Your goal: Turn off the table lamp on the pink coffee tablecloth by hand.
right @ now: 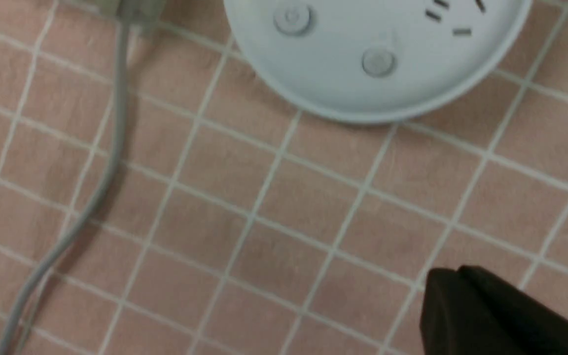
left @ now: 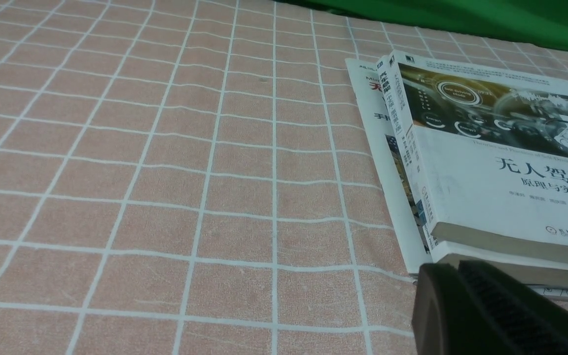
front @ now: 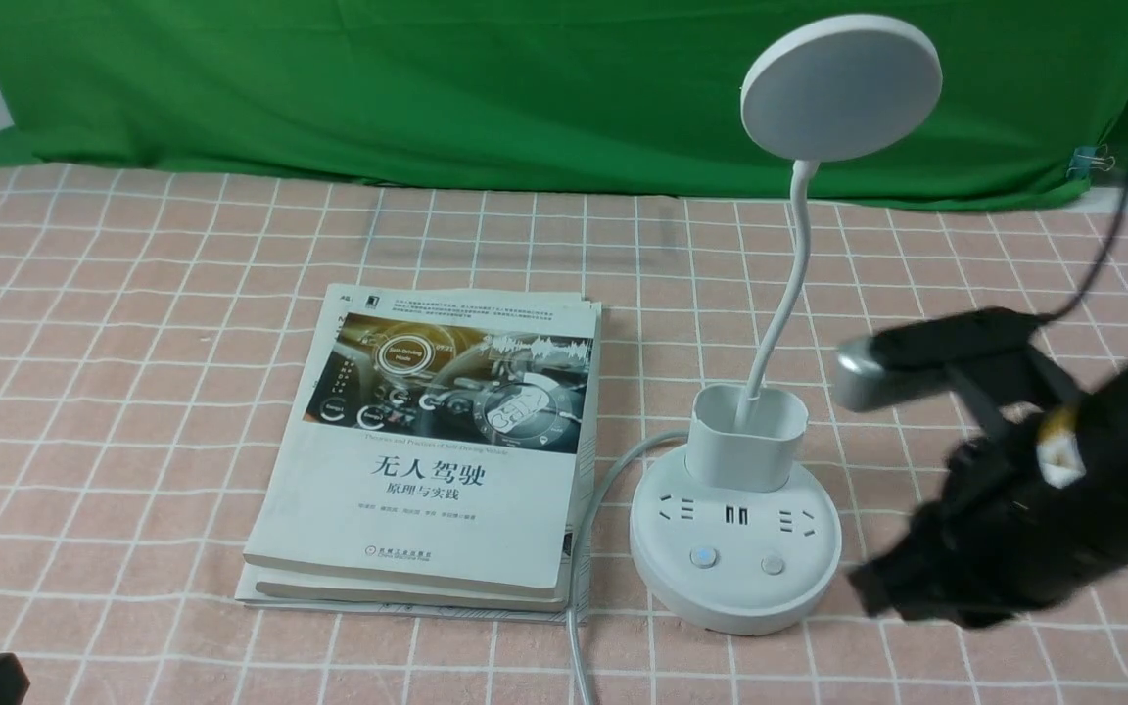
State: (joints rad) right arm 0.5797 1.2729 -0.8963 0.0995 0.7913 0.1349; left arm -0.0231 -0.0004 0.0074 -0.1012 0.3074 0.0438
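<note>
Black jaws of the right hand (front: 872,587) are pressed shut on nothing. Their tip hangs low over the cloth (front: 133,392), just beside the right edge of the lamp (front: 735,548) base and clear of it. The right wrist view shows bare pink squares between the tip and the base rim, so nothing is being touched.

Two round buttons sit at the front of the base. The left button (front: 704,558) has a faint blue tint, and the right button (front: 773,565) is plain grey. The right one lies nearer the jaws. Behind them are the sockets and the small cup, and the thin neck rises from the cup to the disc head.

The lamp stands upright on the pink cloth covering the bench, right of centre. Its grey cord (front: 579,627) runs forward along the right edge of the books (front: 437,460). The head shows its light face to the front camera, and it is unlit.

My reading is that the press is over and the right hand is drawing away. What is left is to draw the right hand back.

The left hand (left: 456,276) is held up at the near left corner, well apart from the lamp. Its jaws are closed together and empty, well to the left of the books. A green backdrop (front: 427,88) hangs beyond the bench.
</note>
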